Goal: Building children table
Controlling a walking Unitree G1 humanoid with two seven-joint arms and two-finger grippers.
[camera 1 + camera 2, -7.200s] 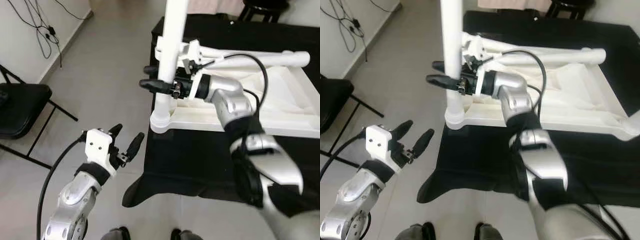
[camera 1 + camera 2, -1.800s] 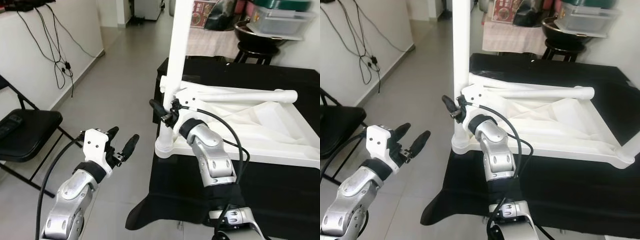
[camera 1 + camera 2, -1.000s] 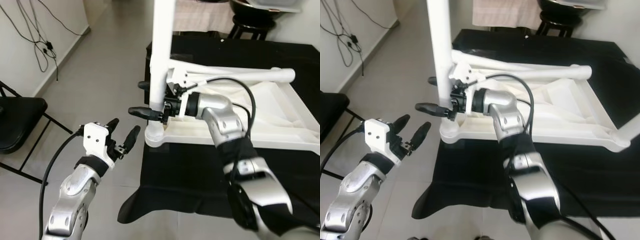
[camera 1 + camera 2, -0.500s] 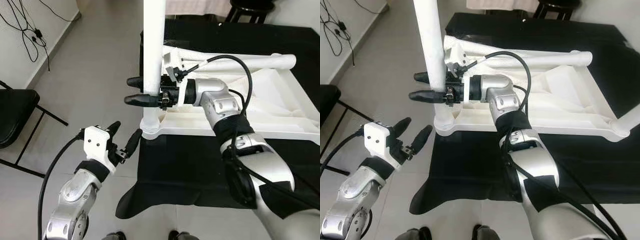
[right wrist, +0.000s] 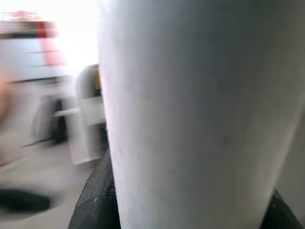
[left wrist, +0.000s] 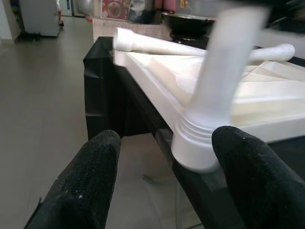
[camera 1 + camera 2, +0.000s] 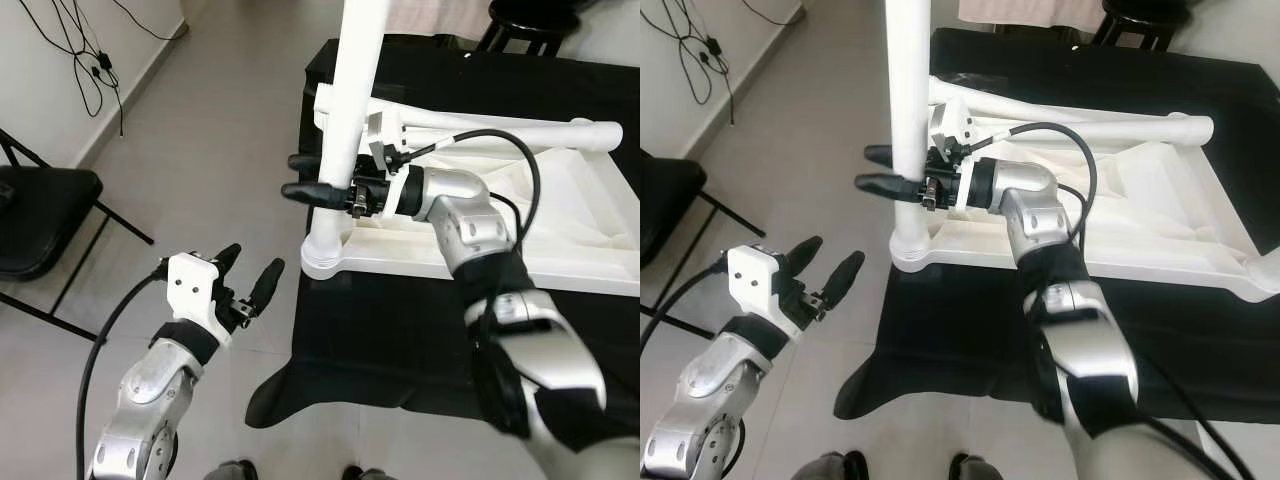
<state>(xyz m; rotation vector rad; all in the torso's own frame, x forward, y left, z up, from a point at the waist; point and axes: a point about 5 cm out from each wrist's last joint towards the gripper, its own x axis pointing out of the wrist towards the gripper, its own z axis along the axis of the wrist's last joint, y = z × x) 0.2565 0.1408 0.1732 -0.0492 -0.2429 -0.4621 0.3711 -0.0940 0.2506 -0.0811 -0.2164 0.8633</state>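
Observation:
A white children's table top (image 7: 560, 262) lies upside down on a black-covered surface. One white leg (image 7: 348, 110) stands upright in the near left corner socket (image 7: 322, 256). My right gripper (image 7: 288, 176) is shut on this leg a little above the socket, one black finger on each side. In the right wrist view the leg (image 5: 195, 109) sits between the fingers. A second white leg (image 7: 500, 124) lies across the far side of the top. My left gripper (image 7: 250, 273) hovers open over the floor, low and left of the corner socket (image 6: 195, 148).
A black cloth (image 7: 400, 340) covers the low surface and hangs to the floor at the front. A black folding chair (image 7: 45, 205) stands at the left, with cables (image 7: 85, 60) on the wall behind. Grey floor lies between chair and table.
The whole picture has shifted, so the camera moved. My right gripper keeps its hold on the upright leg, and the left gripper stays open beside the corner.

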